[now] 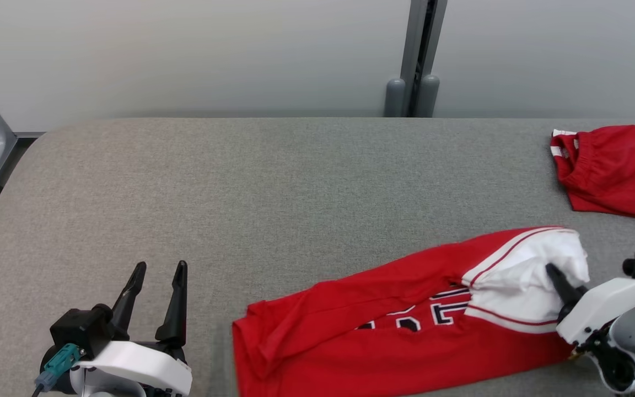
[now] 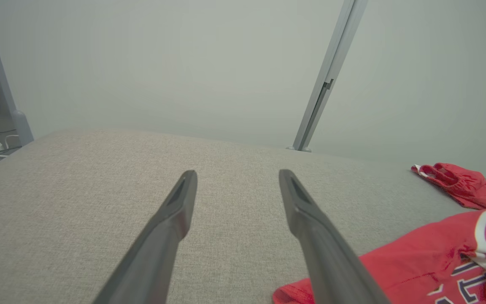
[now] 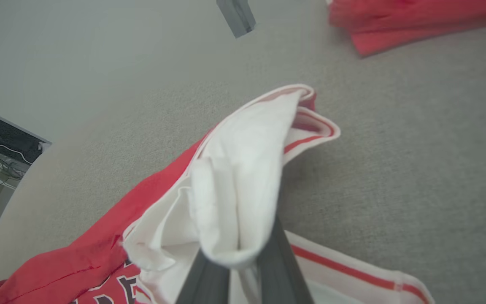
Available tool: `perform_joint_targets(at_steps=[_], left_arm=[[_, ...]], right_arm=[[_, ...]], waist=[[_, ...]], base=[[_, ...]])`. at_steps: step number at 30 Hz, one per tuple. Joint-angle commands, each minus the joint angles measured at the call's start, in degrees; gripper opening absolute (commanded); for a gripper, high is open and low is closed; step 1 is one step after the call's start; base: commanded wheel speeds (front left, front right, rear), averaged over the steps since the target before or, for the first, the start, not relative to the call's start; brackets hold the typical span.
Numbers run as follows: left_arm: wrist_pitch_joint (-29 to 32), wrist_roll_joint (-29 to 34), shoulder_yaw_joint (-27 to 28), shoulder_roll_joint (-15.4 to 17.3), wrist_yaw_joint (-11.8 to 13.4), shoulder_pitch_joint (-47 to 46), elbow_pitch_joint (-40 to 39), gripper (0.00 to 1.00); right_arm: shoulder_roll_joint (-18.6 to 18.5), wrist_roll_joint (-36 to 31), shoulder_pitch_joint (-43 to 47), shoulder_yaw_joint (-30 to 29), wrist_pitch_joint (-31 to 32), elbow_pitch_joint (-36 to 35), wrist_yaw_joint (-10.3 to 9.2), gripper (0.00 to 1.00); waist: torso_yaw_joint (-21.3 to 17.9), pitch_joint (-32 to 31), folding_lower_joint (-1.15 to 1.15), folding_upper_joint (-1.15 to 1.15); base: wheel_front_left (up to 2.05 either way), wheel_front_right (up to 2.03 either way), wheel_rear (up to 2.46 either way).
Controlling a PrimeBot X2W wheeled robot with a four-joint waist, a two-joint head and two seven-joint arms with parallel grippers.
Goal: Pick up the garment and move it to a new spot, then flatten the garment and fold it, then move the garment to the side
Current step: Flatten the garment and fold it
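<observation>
- A pale grey wall (image 1: 185, 49) stands behind the work area, split by an upright grey post (image 1: 419, 55) that meets the table's far edge.
- The table (image 1: 273, 187) is covered in grey woven fabric, and its left and middle parts are bare.
- The garment (image 1: 383, 336), a red jersey with dark, white-edged lettering and a white, red-striped sleeve, lies along the table's near right. It runs from the near edge by the middle up toward the right, with its red body creased and partly folded over itself.
- A second red garment (image 1: 618, 171) with white trim lies crumpled at the far right, apart from the jersey.
- The right gripper (image 1: 552, 273) reaches in from the lower right. Its two dark fingers are closed on the jersey's white sleeve, and in the right wrist view the white cloth bunches in a thick fold between and over them.
- The left gripper (image 1: 161, 266) sits at the near left over bare table. Its fingers are spread wide apart with nothing between them, and it is near the jersey's left hem without touching it.
</observation>
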Motion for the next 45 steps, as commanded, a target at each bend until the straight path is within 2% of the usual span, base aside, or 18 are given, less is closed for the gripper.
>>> perform_joint_targets(at_steps=[1, 9, 14, 21, 28, 33, 37, 45], left_arm=[[-0.1, 0.4, 0.4, 0.1, -0.3, -0.4, -0.1, 1.00], [-0.1, 1.1, 0.3, -0.3, -0.8, -1.5, 0.3, 1.00], [-0.1, 1.2, 0.1, -0.5, -1.0, -1.4, 0.8, 1.00], [-0.1, 1.1, -0.4, -0.8, -1.0, -1.1, 1.2, 1.00], [-0.1, 0.7, -0.6, -1.0, -0.9, -0.3, 1.6, 1.00], [0.0, 0.6, -0.8, -1.2, -0.9, 0.1, 2.0, 1.00], [0.1, 0.5, -1.2, -1.6, -1.1, -0.3, 2.4, 1.00], [0.2, 0.3, -1.6, -1.8, -1.3, -0.8, 3.2, 1.00]], right_arm=[[-1.4, -0.6, -1.2, -0.7, -0.8, 0.2, 0.12, 0.00], [-6.8, -4.5, -5.5, -2.4, -3.2, 2.7, 0.12, 0.00], [-6.8, -6.0, -6.1, -1.0, -3.5, 0.5, 0.12, 0.00], [-6.2, -8.3, -4.6, 3.8, -1.6, -8.4, 0.13, 0.00], [-3.5, -9.4, 0.1, 8.9, 6.1, -21.0, 0.12, 0.00], [0.3, -9.7, 3.6, 10.8, 10.0, -26.4, 0.13, 0.00], [3.7, -9.9, 4.6, 11.3, 11.6, -25.7, 0.13, 0.00], [8.3, -10.1, 2.5, 12.0, 12.3, -18.4, 0.13, 0.00]], waist=[[-0.7, 0.4, 0.00, 0.00], [-2.6, 1.3, 0.00, 0.00], [-2.9, 1.0, 0.00, 0.00], [-2.2, 0.0, 0.00, 0.00], [-0.1, -1.2, 0.00, 0.00], [1.8, -1.7, 0.00, 0.00], [3.7, -1.7, 0.00, 0.00], [7.5, -1.6, 0.00, 0.00]], base=[[0.00, 0.00, 0.00], [0.00, 0.00, 0.00], [0.00, 0.00, 0.00], [0.00, 0.00, 0.00], [0.00, 0.00, 0.00], [0.00, 0.00, 0.00], [0.00, 0.00, 0.00], [0.00, 0.00, 0.00]])
